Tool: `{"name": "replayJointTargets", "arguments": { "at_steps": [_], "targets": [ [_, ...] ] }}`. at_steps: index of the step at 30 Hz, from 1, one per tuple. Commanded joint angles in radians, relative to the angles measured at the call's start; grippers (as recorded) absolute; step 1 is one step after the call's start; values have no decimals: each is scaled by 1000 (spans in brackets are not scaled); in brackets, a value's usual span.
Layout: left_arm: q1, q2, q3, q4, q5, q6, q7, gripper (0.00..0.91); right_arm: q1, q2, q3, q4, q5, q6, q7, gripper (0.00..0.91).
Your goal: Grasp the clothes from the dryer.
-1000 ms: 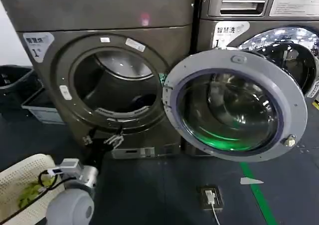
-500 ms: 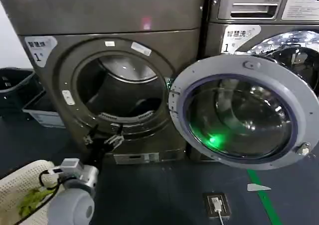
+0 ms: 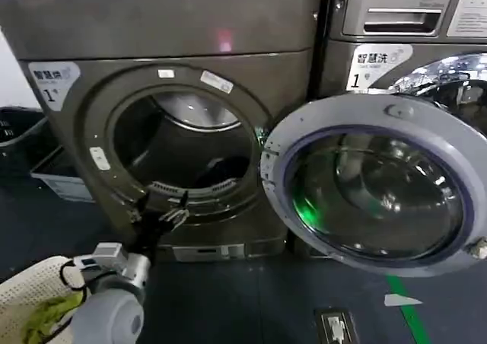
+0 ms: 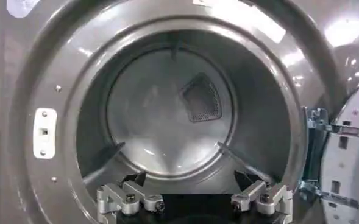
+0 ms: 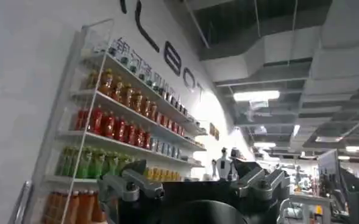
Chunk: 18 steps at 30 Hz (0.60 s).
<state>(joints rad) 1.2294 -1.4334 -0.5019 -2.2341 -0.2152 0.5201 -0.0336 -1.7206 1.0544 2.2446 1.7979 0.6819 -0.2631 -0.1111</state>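
Presently, findings run from nearest to farthest.

Left claw (image 3: 161, 213): fingers apart and empty, raised to the lower lip of the porthole; over the last second it has closed in on the opening, which now sits larger in the head view.
Dryer (image 3: 61, 161): glass door (image 3: 380, 184) swung fully open to the robot's right, access unobstructed.
Drum interior: in the left wrist view, bare metal walls and a mesh vent (image 4: 200, 100) on the back wall.
Clothes (image 3: 228, 167): a dark mass low in the drum, right of centre; identity uncertain.
Right claw (image 5: 194, 182): fingers apart, empty, pointed at store shelves.
Assessment: approach stage; the reach inside is not yet begun.
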Motion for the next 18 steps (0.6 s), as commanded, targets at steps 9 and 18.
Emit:
{"name": "replayJointTargets", "arguments": {
  "at_steps": [9,18],
  "targets": [
    [-4,-5,1,3,3,0,0,907,5,2,-4,-2,-2,4,-1,907],
    [-14,-8,8,16,13,-17,6,907,2,4,-1,0,-23,2,-2,907]
  ]
}}
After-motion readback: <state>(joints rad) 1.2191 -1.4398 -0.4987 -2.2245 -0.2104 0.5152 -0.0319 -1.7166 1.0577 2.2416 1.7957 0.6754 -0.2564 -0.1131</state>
